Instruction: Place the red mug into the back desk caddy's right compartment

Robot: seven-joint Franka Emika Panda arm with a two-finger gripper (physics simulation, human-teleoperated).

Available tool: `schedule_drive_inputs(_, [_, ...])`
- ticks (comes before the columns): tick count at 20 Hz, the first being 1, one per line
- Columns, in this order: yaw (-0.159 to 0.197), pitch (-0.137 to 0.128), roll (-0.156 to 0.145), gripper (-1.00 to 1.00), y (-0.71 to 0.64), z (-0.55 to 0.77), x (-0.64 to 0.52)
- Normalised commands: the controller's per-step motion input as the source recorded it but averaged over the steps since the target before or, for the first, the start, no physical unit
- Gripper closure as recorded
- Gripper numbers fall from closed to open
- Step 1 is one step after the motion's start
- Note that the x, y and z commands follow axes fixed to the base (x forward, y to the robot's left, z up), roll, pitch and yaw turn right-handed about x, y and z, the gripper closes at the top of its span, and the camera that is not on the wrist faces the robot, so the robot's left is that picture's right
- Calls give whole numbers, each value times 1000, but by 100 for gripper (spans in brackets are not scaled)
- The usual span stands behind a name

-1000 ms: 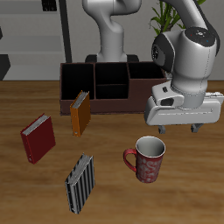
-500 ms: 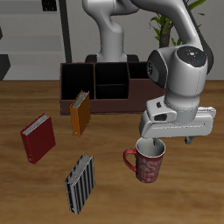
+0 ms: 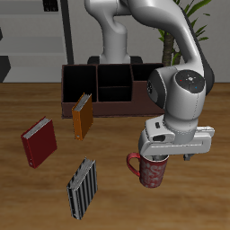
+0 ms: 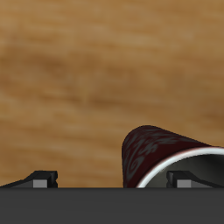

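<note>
The red mug point(image 3: 154, 172) with a pale speckled pattern stands upright on the table near its front edge, handle pointing away from the arm. My gripper point(image 3: 167, 156) is low over the mug's rim, jaws spread wide. In the wrist view the gripper point(image 4: 112, 180) is open, and one side of the mug's wall lies between both fingertips. The back desk caddy point(image 3: 108, 86), dark brown with black insides, stands at the table's back. Its right compartment point(image 3: 146, 75) is partly hidden behind my arm.
An orange book point(image 3: 83, 116) stands against the caddy's front. A red book point(image 3: 39, 142) and a striped grey book point(image 3: 83, 187) lie on the table nearer the front. A potted plant point(image 3: 171, 22) stands behind the caddy.
My gripper has moved toward the table's front and down, from beside and above the mug to right over its rim. The mug and books have not moved.
</note>
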Motion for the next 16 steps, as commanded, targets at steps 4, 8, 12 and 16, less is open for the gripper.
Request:
schedule_drive_inputs(4, [8, 58, -12, 100, -107, -342, 75])
schedule_drive_inputs(8, [-4, 1, 2, 100, -14, 2, -68])
schedule_drive_inputs(12, [-1, -22, -1, 100, -10, 184, -81])
schedule_drive_inputs(16, [11, -63, 4, 100, -65, 516, -197])
